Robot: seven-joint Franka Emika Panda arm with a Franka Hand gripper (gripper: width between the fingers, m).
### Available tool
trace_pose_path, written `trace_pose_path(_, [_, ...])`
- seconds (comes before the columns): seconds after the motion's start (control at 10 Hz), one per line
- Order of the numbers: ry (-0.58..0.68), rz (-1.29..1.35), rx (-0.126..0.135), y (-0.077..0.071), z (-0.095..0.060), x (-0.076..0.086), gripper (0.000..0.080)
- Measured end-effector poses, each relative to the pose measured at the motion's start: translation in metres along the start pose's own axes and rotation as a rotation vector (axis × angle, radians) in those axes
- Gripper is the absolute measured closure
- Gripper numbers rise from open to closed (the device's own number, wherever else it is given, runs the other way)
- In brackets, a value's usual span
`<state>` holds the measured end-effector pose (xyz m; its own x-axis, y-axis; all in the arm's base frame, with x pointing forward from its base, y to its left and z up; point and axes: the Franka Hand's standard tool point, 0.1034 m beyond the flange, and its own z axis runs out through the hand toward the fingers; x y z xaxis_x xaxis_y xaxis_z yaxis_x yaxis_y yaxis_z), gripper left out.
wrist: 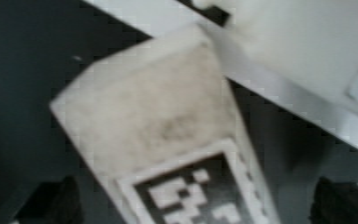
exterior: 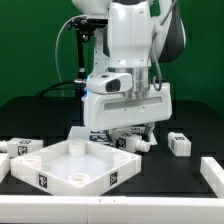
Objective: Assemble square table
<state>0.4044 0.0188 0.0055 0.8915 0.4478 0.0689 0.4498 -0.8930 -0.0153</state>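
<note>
Blur fills your wrist view: a white leg (wrist: pixel 158 120), tag cut off, looms close. The gripper (exterior: pixel 135 131) is open, not gripping it. The tabletop (exterior: pixel 70 166) lies just beside, toward the exterior view's left.

The white square tabletop (exterior: pixel 62 183) lies rim-up near the counter's front edge, toward the exterior view's left. It is turned so that one corner points at that edge, and tags show on its two near walls. One white block leg (exterior: pixel 180 144) sits toward the counter's right edge, and a second leg (exterior: pixel 26 147) sits near the left edge. A third leg (wrist: pixel 158 120), tagged and tilted, fills the wrist view.
</note>
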Motion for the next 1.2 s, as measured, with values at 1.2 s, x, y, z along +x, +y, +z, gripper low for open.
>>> trace_pose_path(1.2, [-0.014, -0.096, -0.027, 0.06, -0.02, -0.034, 0.0515])
